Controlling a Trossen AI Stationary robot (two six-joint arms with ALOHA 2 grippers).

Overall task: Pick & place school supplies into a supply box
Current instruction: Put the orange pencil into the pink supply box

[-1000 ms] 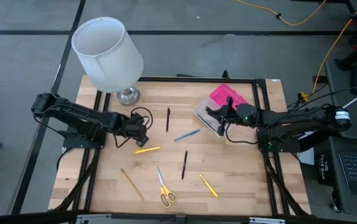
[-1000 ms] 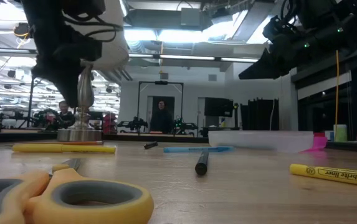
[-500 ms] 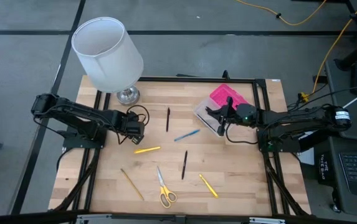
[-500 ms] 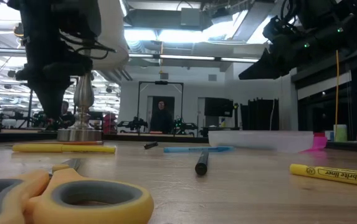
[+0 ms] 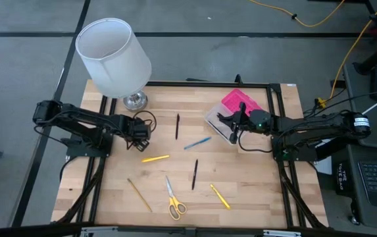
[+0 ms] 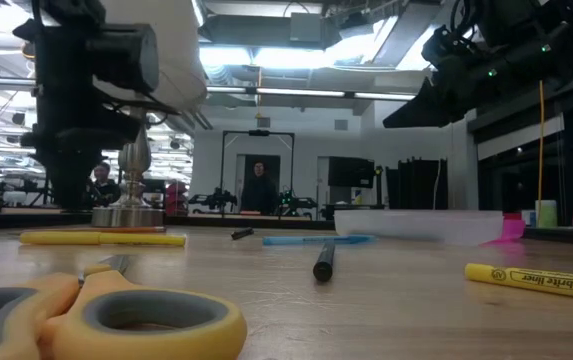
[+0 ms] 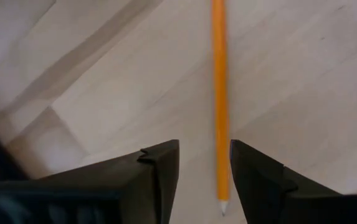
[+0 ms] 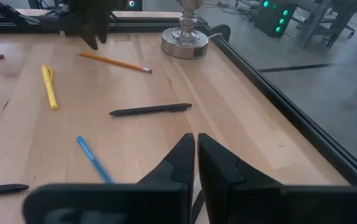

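A: Currently at left-centre of high view: left gripper, dark fingers parted, straddling thin orange pencil lying on pale wooden table. Not gripping.

B: Noted. Right gripper?

A: Right of centre, fingers pressed together, holding nothing, over clear plastic pencil case with pink textured lid at upper right.

B: Remaining supplies?

A: Scattered mid-table: yellow highlighter, blue pen, yellow-handled scissors near bottom.

You look straight down on the table; low from its edge; both see the scissors.
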